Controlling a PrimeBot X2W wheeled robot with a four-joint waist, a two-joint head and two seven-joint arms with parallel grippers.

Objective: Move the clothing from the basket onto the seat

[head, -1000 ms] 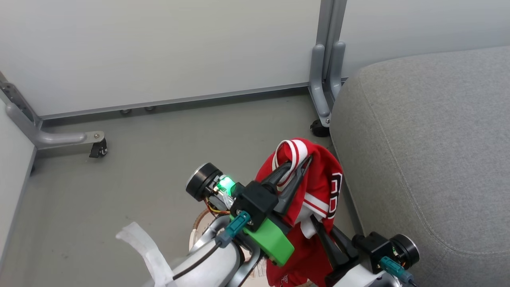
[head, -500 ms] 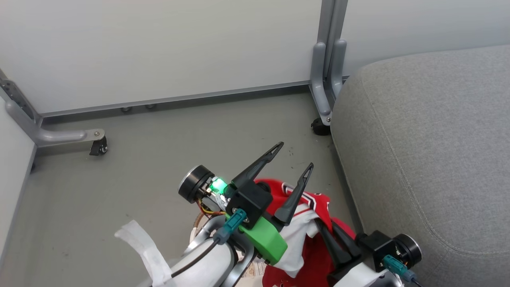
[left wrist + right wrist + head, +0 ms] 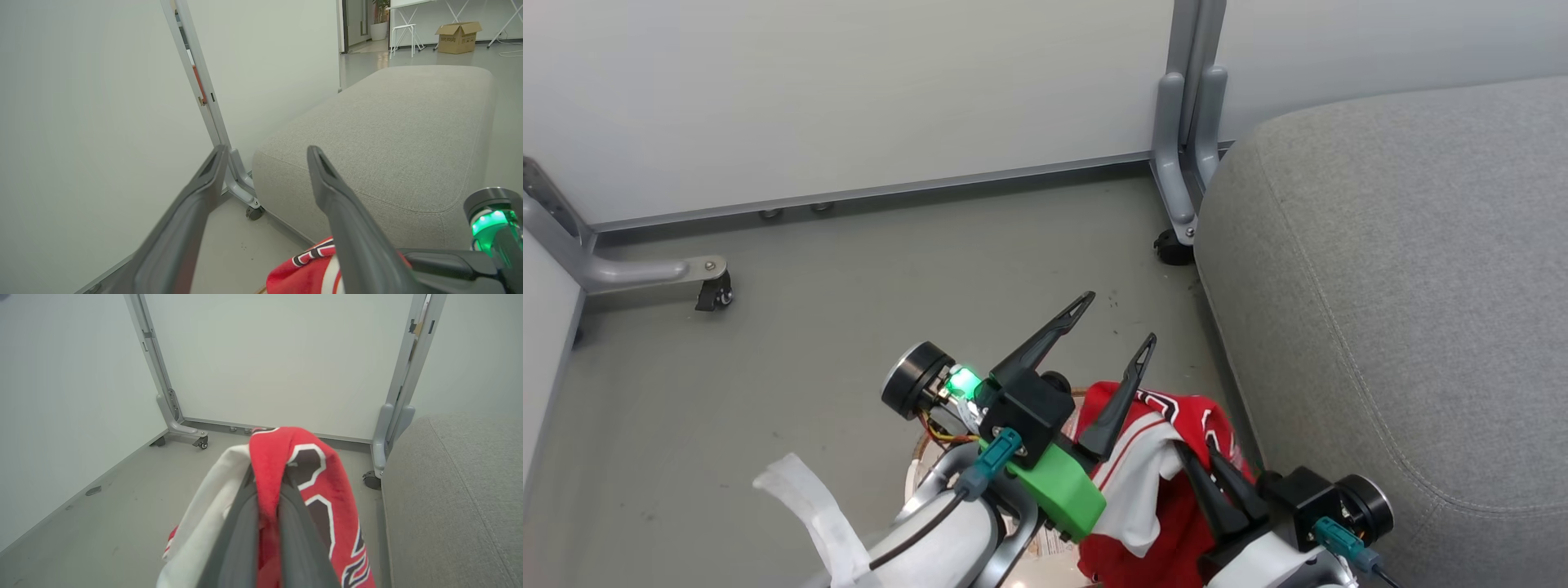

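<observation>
My right gripper [image 3: 1207, 457] is shut on the red jersey [image 3: 1168, 498], which hangs from it low beside the seat's front edge. In the right wrist view the jersey [image 3: 286, 465] is draped over my shut right gripper [image 3: 267, 484], black-and-white lettering on its right side. My left gripper [image 3: 1118, 320] stands open just above the cloth, empty; in its own view the left gripper [image 3: 266, 150] points at the seat [image 3: 400, 122], with the jersey [image 3: 302, 269] below. The grey seat [image 3: 1405, 286] lies to the right. A bit of basket rim [image 3: 915, 469] shows under my left arm. I cannot make out the shorts separately.
White partition panels on grey frames stand behind, with casters [image 3: 1174, 249] near the seat's corner and at the left [image 3: 711, 298]. Grey floor lies between them. A cardboard box [image 3: 457, 36] sits far beyond the seat.
My left gripper, shut on the jersey's striped collar a second ago, has opened and let go. The jersey has dropped lower and now hangs from my right gripper alone. The camera has shifted slightly.
</observation>
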